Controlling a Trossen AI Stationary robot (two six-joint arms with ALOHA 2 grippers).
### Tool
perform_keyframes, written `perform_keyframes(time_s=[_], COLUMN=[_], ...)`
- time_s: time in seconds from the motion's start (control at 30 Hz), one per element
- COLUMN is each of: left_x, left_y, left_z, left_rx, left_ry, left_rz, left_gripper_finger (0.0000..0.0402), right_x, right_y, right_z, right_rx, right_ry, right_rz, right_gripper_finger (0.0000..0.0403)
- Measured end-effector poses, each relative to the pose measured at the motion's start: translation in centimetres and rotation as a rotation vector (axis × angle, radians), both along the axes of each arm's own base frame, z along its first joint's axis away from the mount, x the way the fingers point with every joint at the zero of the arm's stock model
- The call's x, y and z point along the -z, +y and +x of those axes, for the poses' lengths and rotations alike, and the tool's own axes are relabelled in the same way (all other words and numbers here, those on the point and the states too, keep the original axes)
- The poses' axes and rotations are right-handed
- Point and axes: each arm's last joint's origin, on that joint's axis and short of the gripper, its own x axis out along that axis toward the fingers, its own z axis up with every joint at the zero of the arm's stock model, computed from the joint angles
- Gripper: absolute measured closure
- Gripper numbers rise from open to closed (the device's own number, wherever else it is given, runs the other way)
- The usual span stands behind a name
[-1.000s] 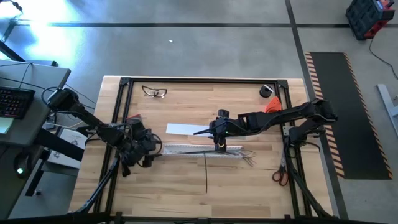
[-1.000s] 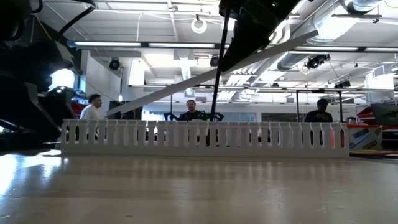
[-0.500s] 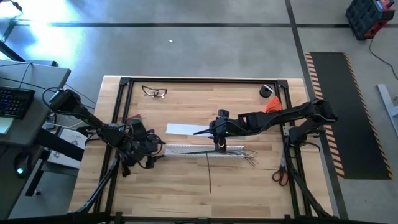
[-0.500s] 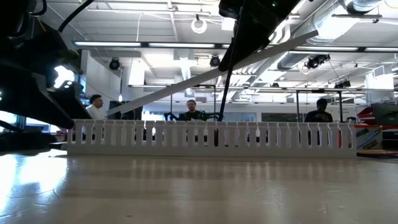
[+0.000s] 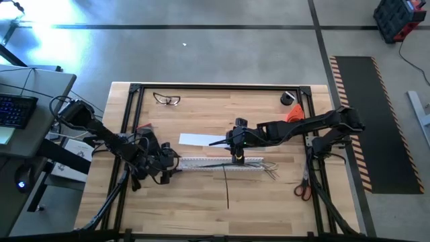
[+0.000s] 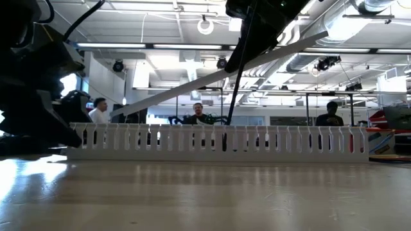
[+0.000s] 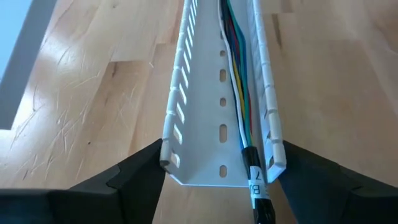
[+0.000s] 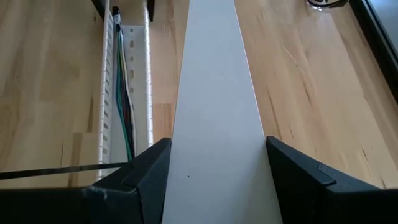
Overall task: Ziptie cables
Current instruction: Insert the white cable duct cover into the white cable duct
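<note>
Fingers of the left gripper (image 7: 217, 177) hold the near end of the white slotted channel (image 5: 218, 163) at centre frame on the tabletop (image 5: 201, 202). Right gripper (image 8: 214, 180) fingers clamp a flat white cover strip (image 8: 214, 112) above the channel. Inside the channel lie the cables (image 7: 239, 93), thin multicoloured wires fanning out at its right end. Across it leans the ziptie (image 5: 226, 185), a thin dark strip. Safety glasses (image 5: 166, 99) rest upper left, scissors (image 5: 302, 190) lower right.

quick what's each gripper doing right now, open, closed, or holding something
Left gripper: closed on the end of the white slotted channel.
Right gripper: closed on the flat white cover strip, above the channel.
</note>
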Motion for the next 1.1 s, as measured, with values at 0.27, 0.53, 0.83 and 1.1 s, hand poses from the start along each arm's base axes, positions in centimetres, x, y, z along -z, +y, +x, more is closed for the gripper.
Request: perform_keyframes(time_s=[0.27,0.53,0.83,1.1], left_x=[-0.1,-0.6,-2.1,-4.3], left_y=[-0.1,-0.3,-0.2,-0.6], left_z=[0.1,0.0,-0.2,0.5], left_rx=[0.041,0.098,0.097,-0.004], left_ry=[0.003,-0.009,-0.065,-0.060], left_rz=[-0.012,-0.016,-0.072,-0.028], left_gripper_finger=[0.0219,0.0247,0.0127,0.0114], right_x=[0.0,0.0,0.0,0.0], right_y=[0.0,0.0,0.6,0.9], right_z=[0.0,0.0,0.0,-0.1], right_rx=[-0.003,-0.003,-0.053,-0.086], right_ry=[0.000,0.003,0.005,0.012], right_rz=[-0.002,-0.001,-0.025,-0.047], right_gripper_finger=[0.0198,0.0198,0.0198,0.0198])
